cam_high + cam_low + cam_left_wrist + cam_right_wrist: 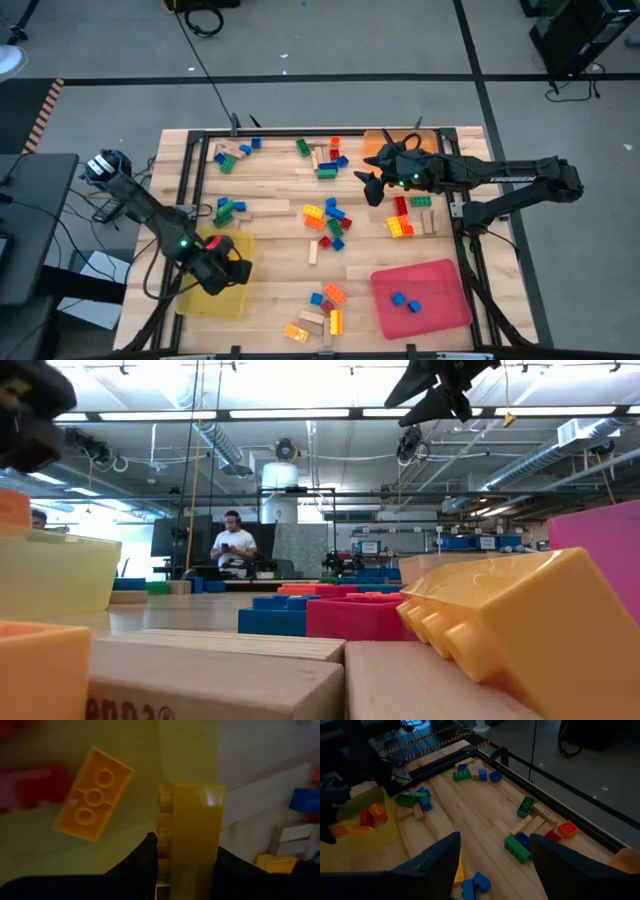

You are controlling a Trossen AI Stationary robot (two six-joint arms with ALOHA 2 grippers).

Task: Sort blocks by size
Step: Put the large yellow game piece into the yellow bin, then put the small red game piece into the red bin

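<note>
- Two tools work: the left tool (222,268) squeezes a yellow block (192,835) over the yellow tray (225,300).
- The right tool (372,186) hangs open above the blocks (328,222) scattered on the table (275,255).

Overhead, table-level, two wrist views

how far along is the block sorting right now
Early stage. Done: two blue blocks lie in the red tray, and a few red and orange ones in the yellow tray. In hand: the left gripper holds a yellow block over the yellow tray; the right gripper hangs open mid-table. Left: most blocks remain scattered on the table.
</note>
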